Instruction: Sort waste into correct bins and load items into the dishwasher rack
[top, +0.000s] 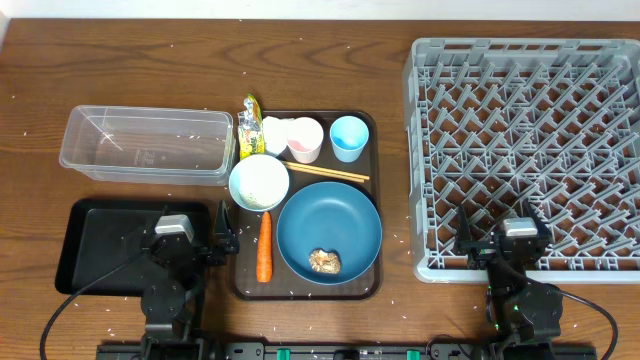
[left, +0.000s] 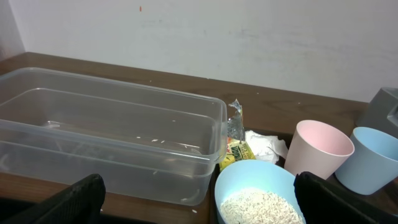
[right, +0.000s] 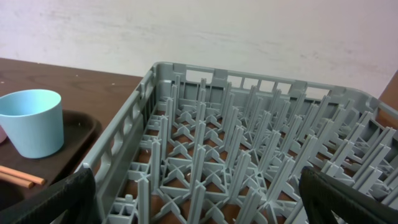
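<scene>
On the brown serving tray (top: 370, 270) are a dark-blue plate (top: 335, 220) holding a brown lump (top: 324, 261), a carrot (top: 264, 246), a light-blue bowl (top: 245, 170) of rice (left: 258, 208), chopsticks (top: 325, 172), a white-pink cup (top: 305, 139), a light-blue cup (top: 349, 137), white paper (top: 274, 133) and a yellow-green wrapper (top: 249, 118). The clear tub (top: 148, 145) and the black tray (top: 100, 245) are on the left. The grey rack (top: 530, 150) is on the right. My left gripper (left: 199, 205) is open over the black tray's right end. My right gripper (right: 199, 199) is open at the rack's front edge.
Loose rice grains are scattered over the wooden table (top: 395, 60). The wall runs along the table's far edge. In the right wrist view the light-blue cup (right: 31, 121) and chopstick ends (right: 18, 176) lie left of the rack (right: 249, 143).
</scene>
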